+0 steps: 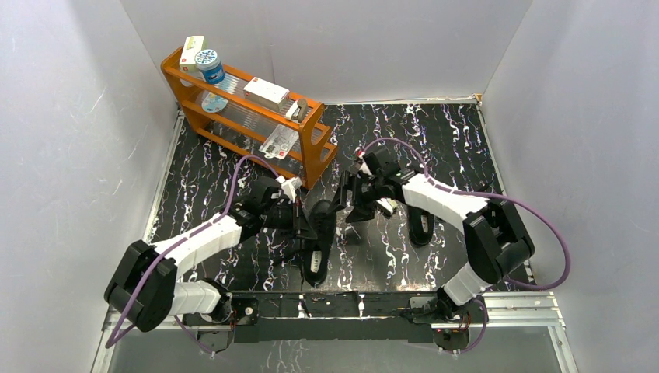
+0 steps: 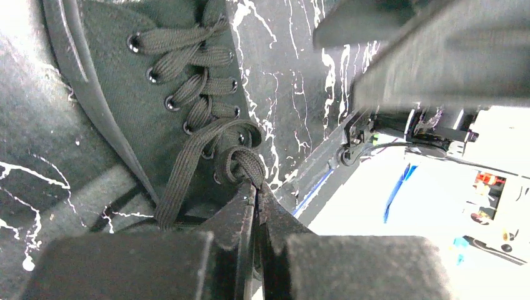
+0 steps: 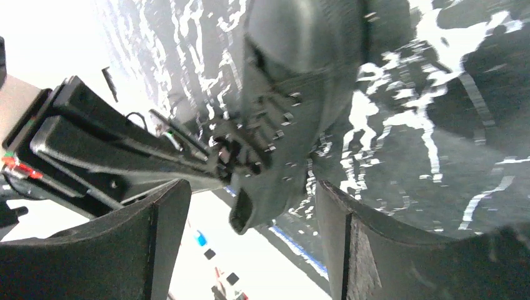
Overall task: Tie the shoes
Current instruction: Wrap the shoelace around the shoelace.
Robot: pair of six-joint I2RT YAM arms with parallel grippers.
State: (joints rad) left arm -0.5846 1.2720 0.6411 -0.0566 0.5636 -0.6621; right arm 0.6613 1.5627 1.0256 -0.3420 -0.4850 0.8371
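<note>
One black shoe (image 1: 319, 242) lies at the table's middle, toe pointing to the far edge. Its laces (image 2: 206, 94) are threaded through the eyelets, with a knotted loop (image 2: 240, 164) at the top. My left gripper (image 2: 257, 187) is shut on that loop, at the shoe's left side (image 1: 303, 224). My right gripper (image 1: 347, 206) hovers just right of and behind the shoe, fingers wide apart, nothing between them. In the right wrist view the same shoe (image 3: 294, 112) lies beyond the open gripper (image 3: 250, 187), and the left gripper (image 3: 215, 164) meets its laces. The second shoe (image 1: 420, 225) lies to the right.
An orange rack (image 1: 311, 151) with boxes and a blue-capped jar (image 1: 210, 66) stands at the back left, close behind the left arm. White walls enclose the black marbled table (image 1: 435, 148). A metal rail (image 1: 513, 307) runs along the near edge.
</note>
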